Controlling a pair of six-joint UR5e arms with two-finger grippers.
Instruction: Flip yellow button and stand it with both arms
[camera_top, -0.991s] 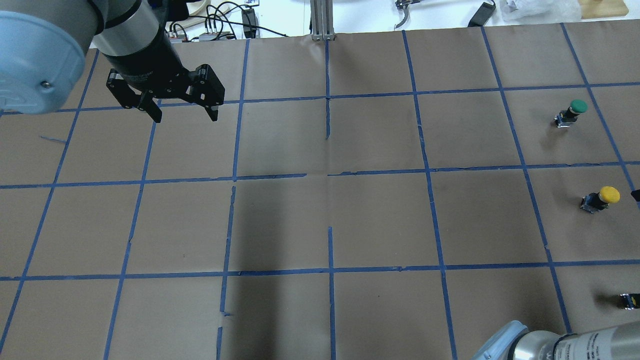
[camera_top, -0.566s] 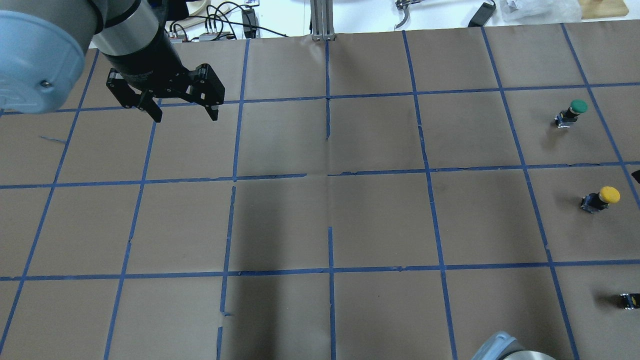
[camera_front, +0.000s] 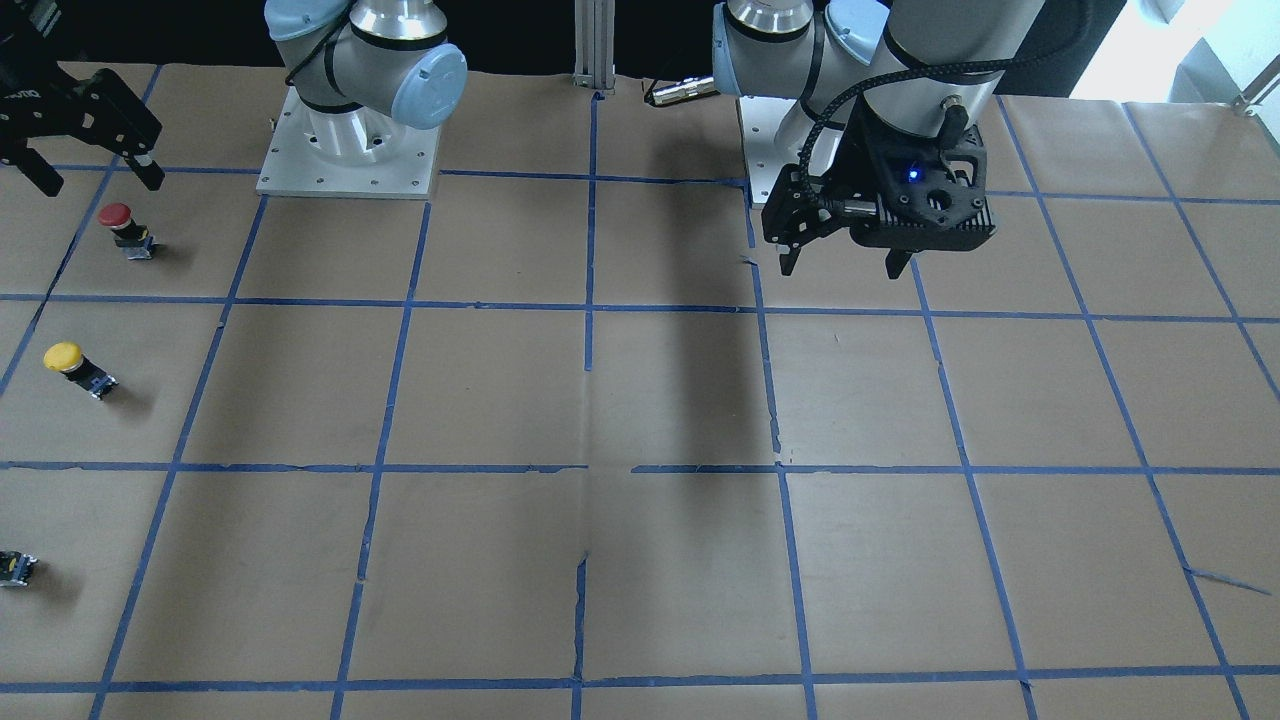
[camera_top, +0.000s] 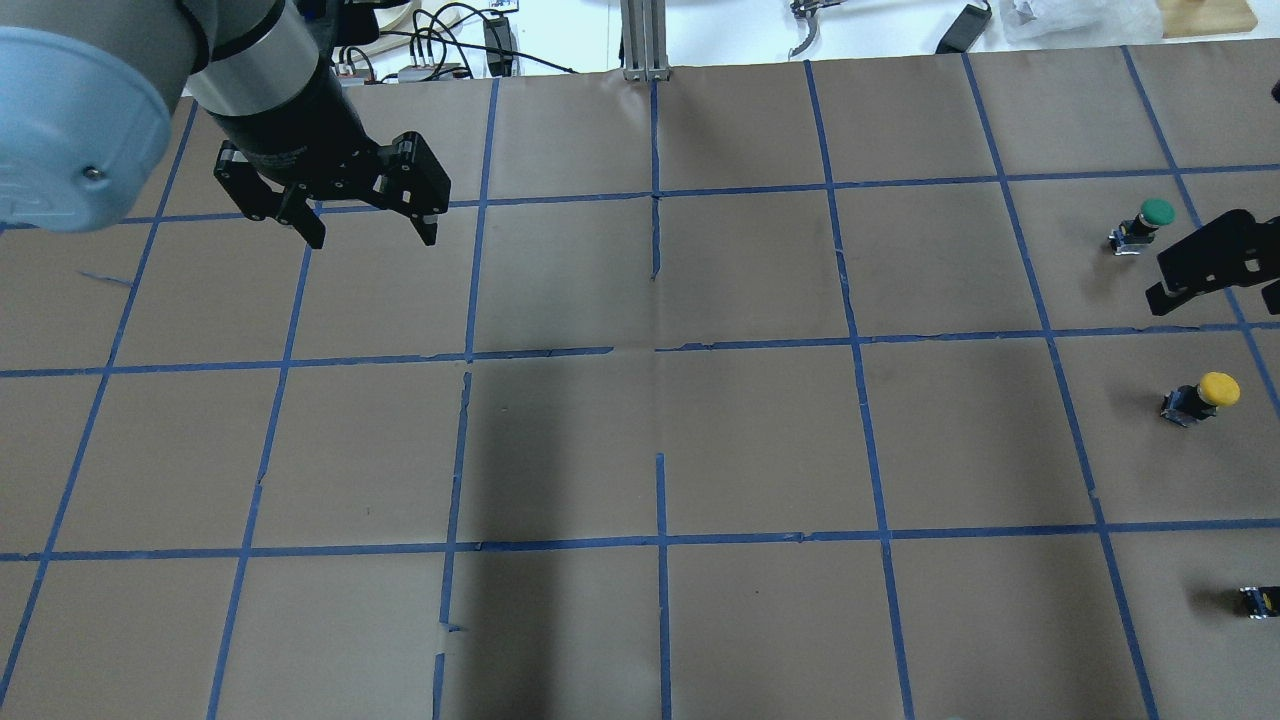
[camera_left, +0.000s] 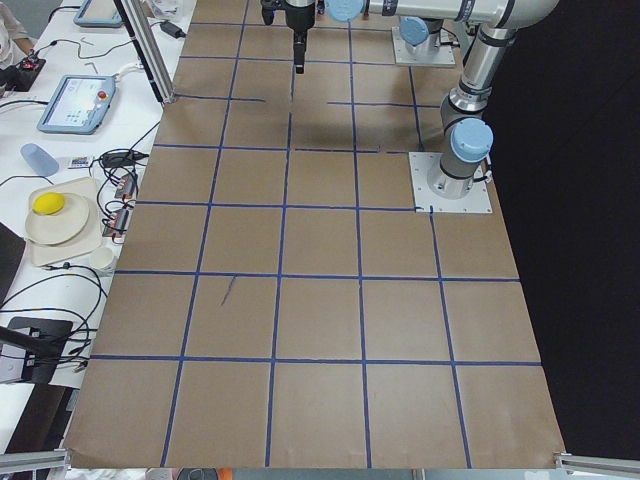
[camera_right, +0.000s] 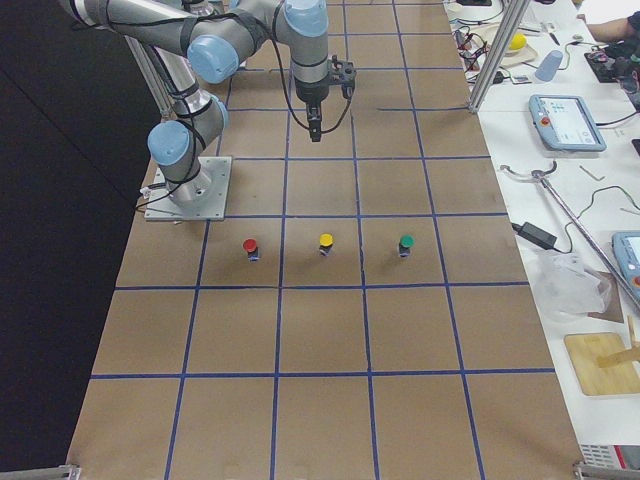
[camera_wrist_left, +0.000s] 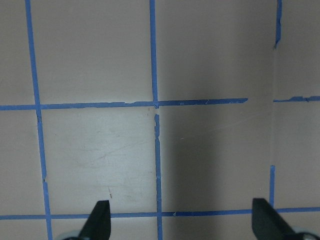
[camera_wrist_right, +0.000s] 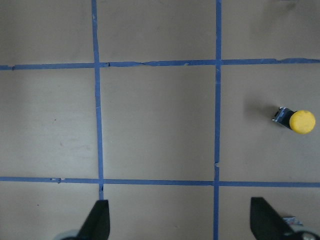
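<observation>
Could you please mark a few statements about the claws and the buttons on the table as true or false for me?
1. The left claw is open and empty. True.
2. The right claw grips the yellow button. False: it is open and apart from the button.
3. The yellow button sits between the red button and the green button. True.
4. The yellow button lies under the left claw. False: it is far off, at the robot's right side.
</observation>
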